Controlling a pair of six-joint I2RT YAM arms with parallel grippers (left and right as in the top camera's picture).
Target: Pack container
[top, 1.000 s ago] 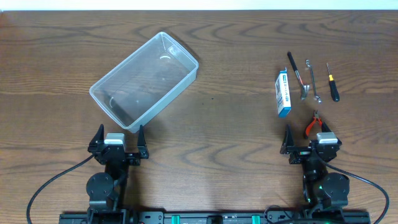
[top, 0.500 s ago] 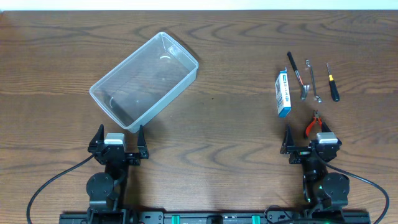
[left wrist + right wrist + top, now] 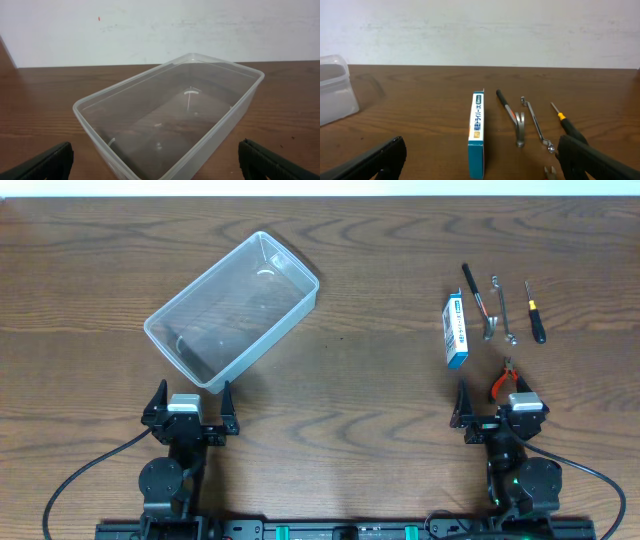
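Container (image 3: 232, 310) position same as before

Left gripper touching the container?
Apart. Left wrist view: bare table shows between the container and each open jaw of the left gripper.

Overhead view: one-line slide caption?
Empty clear container on left, blue-and-white box and small tools on right; left hand and right hand open, holding nothing.

Just ahead of my left claw (image 3: 194, 390), the container's (image 3: 235, 115) near corner runs off the bottom edge. Beside my right claw (image 3: 489, 395) only the pliers' (image 3: 551, 171) tip shows. Its finger (image 3: 590, 157) hides the screwdriver's (image 3: 560, 115) handle end. The box's (image 3: 477, 131) print is too small to read.
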